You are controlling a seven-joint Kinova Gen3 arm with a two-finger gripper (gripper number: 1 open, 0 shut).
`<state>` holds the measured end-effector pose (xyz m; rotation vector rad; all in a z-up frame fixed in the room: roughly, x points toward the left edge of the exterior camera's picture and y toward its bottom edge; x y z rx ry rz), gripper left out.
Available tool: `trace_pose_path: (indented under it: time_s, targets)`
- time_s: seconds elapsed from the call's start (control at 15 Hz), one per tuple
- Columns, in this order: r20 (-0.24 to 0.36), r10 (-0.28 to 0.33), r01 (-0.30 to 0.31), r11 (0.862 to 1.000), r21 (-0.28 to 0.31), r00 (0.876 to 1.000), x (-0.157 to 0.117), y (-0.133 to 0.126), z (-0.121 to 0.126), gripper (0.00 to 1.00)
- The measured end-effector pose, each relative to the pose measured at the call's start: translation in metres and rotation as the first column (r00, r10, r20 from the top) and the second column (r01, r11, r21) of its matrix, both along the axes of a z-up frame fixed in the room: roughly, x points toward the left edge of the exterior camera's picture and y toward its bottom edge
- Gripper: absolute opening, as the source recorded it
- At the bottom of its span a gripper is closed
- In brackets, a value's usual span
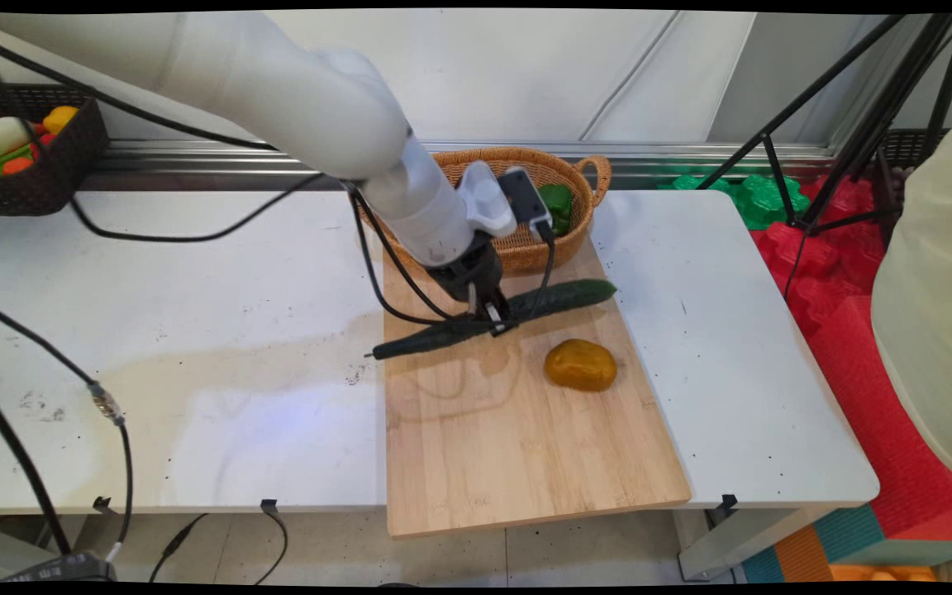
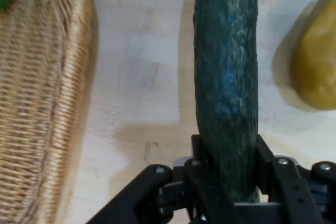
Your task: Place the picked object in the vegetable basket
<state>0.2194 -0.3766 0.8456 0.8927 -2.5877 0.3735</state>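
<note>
**Fingers clamped across the cucumber's middle**

My fingers [image 1: 492,316] are a little above the cutting board [image 1: 517,446], closed against both flanks of the cucumber [image 1: 476,321] with its dark body filling the gap between them; in the hand view the cucumber [image 2: 227,77] runs straight up from my linkage toward twelve o'clock, so my closing line crosses its long axis squarely. In the main view that axis slants from about eight o'clock, where the stem tip overhangs the board's left edge above the desk [image 1: 154,330], to about two o'clock, where the far end points past the wicker basket [image 1: 525,240]; the grip sits near mid-length. The basket stands just beyond me at twelve o'clock, holding a green pepper [image 1: 557,207]; a yellow-brown potato [image 1: 581,364] lies apart at four o'clock.
</note>
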Motion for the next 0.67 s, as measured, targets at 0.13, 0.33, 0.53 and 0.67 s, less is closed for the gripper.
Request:
trace_pose_path:
  time_s: [0.13,0.33,0.53,0.67]
  targets:
    - [-0.021,-0.007,0.006,1.0,-0.031,1.0,0.007,0.011,0.028,0.0]
    - [-0.065,0.017,-0.022,0.997,-0.072,0.998,0.019,0.024,0.066,0.0]
    - [-0.106,0.069,-0.08,0.991,-0.111,0.992,0.037,0.032,0.098,0.0]
    - [-0.125,0.108,-0.125,0.983,-0.133,0.986,0.049,0.035,0.114,0.0]
